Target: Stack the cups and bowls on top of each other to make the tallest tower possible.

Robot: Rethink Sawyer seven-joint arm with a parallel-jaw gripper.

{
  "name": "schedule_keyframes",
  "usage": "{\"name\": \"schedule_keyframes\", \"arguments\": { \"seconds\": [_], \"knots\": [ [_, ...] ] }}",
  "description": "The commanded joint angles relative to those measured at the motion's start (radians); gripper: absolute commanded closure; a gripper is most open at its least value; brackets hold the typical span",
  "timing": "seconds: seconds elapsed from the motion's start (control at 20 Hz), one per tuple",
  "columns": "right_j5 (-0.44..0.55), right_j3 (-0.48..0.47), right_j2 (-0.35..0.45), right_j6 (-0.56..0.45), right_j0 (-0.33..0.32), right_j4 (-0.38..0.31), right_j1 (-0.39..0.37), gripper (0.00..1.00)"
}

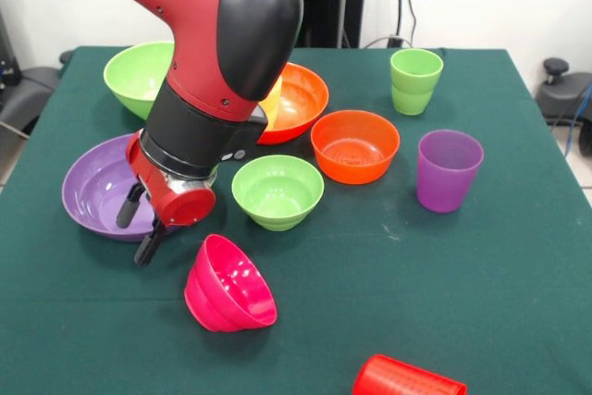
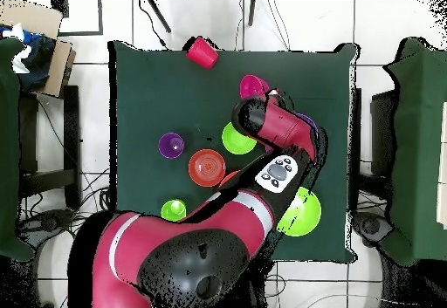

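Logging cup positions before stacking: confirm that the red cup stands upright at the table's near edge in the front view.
Not upright: the front view shows the red cup lying on its side at the table's near edge. The rest holds.

Bright even light, glossy highlights, soft shadows.

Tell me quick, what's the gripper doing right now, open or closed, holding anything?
Gripper: open and holding nothing, hanging over the near rim of the large purple bowl, beside the tipped pink bowl.
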Motion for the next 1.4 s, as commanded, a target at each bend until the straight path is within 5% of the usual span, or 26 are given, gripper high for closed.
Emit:
{"name": "schedule_keyframes", "arguments": {
  "seconds": [0.05, 0.55, 0.6, 1.4],
  "knots": [
    [0.005, -0.001, 0.112, 0.095, -0.010, -0.036, 0.018, 0.00],
    [0.006, -0.001, 0.105, 0.101, -0.005, -0.034, 0.021, 0.00],
    [0.008, -0.002, 0.104, 0.101, -0.005, -0.034, 0.021, 1.00],
    [0.010, -0.004, 0.099, 0.108, -0.002, -0.029, 0.025, 1.00]
  ]
}}
